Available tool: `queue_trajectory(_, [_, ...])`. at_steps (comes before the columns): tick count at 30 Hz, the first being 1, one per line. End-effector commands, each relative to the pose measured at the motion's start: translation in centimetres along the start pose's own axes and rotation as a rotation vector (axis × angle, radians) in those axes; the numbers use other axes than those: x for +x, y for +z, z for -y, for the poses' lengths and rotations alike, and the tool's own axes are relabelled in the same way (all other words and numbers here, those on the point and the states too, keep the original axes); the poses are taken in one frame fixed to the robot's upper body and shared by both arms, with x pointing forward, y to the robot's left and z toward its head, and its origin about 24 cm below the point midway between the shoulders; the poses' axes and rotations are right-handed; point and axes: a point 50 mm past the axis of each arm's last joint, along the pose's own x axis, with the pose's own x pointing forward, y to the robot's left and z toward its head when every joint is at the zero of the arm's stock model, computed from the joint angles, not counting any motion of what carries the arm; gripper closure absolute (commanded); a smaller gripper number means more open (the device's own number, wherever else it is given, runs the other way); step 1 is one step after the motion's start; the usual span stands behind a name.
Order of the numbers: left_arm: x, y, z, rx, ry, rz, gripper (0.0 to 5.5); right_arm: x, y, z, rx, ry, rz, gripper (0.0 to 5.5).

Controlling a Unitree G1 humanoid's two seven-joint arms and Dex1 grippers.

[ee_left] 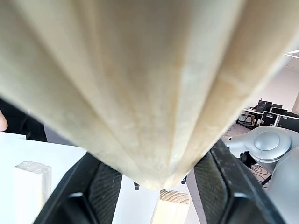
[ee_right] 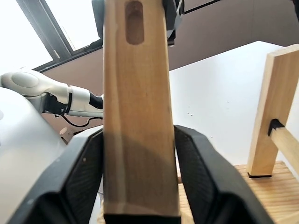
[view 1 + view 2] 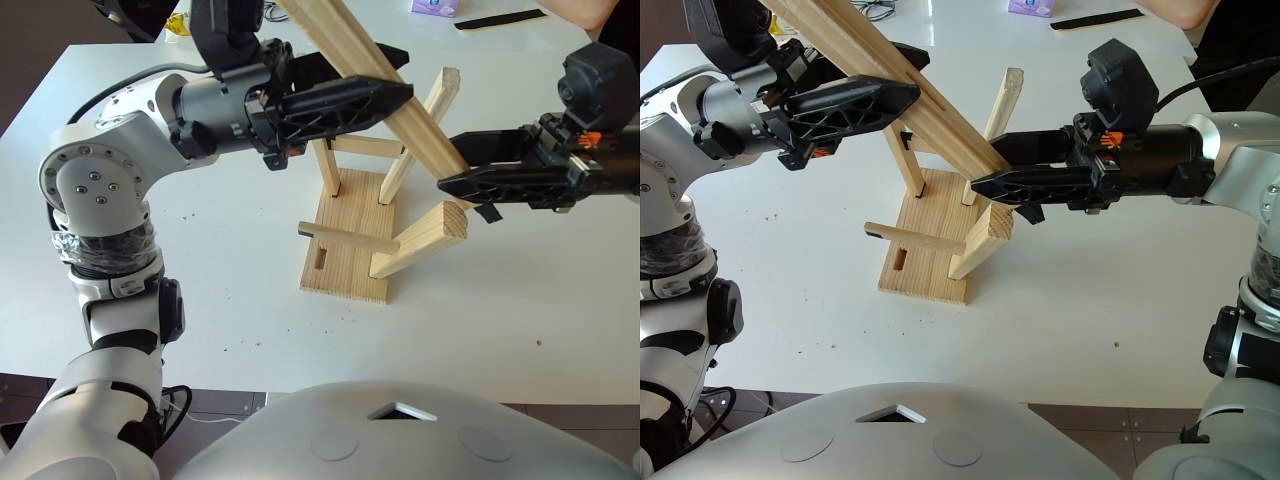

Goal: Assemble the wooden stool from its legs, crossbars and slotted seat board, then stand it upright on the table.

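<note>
Left eye view: left gripper (image 3: pixel 395 75) and right gripper (image 3: pixel 455 163) are each pinching one long wooden leg (image 3: pixel 425 135). They are holding it slanted above the seat board (image 3: pixel 350 270).

White table (image 3: pixel 200 260); bright window (image 2: pixel 77 21) behind; desks, monitors (image 1: pixel 279 121) far off.

No text, number or sign can be read anywhere. Any print on the small purple box (image 3: pixel 433 7) at the far edge of the worktop (image 3: pixel 200 250) is too small to make out.
</note>
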Motion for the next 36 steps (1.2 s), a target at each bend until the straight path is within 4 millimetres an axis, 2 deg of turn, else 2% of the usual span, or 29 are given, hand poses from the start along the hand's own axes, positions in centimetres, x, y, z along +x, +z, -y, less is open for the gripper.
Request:
queue_trajectory(1, [-0.3,1.3,-0.5,0.037,0.046,0.040,3.40,-0.5,0.0,0.1,-0.021,-0.041,-0.024,2.17])
queue_trajectory(8, [-1.1,4.0,-1.1,0.086,0.118,0.175,3.40,-2.0,-0.2,0.6,-0.029,-0.124,-0.011,1.10])
queue_trajectory(12, [-2.5,5.2,-1.3,0.154,0.171,0.107,3.40,-4.5,-0.8,1.1,-0.004,-0.246,0.009,1.07])
queue_trajectory(15, [-4.2,6.8,-1.5,0.230,0.227,0.054,3.40,-6.4,-2.2,1.0,0.023,-0.345,0.019,1.07])
queue_trajectory(19, [-6.2,8.6,-1.0,0.387,0.302,-0.033,3.40,-7.7,-3.7,0.0,0.043,-0.413,0.030,1.07])
queue_trajectory(22, [-7.7,9.2,-0.4,0.470,0.330,-0.094,3.40,-8.6,-4.6,-0.8,0.063,-0.459,0.029,1.07])
queue_trajectory(25, [-9.4,8.8,-0.6,0.479,0.359,-0.197,3.40,-9.2,-6.1,-2.5,0.091,-0.494,0.003,1.07])
queue_trajectory(29, [-12.2,6.6,-0.4,0.445,0.346,-0.373,3.40,-9.5,-8.4,-4.9,0.135,-0.523,-0.071,1.07])
queue_trajectory(36, [-13.3,2.6,0.5,0.506,0.200,-0.502,3.40,-8.6,-10.2,-6.4,0.157,-0.513,-0.101,1.07])
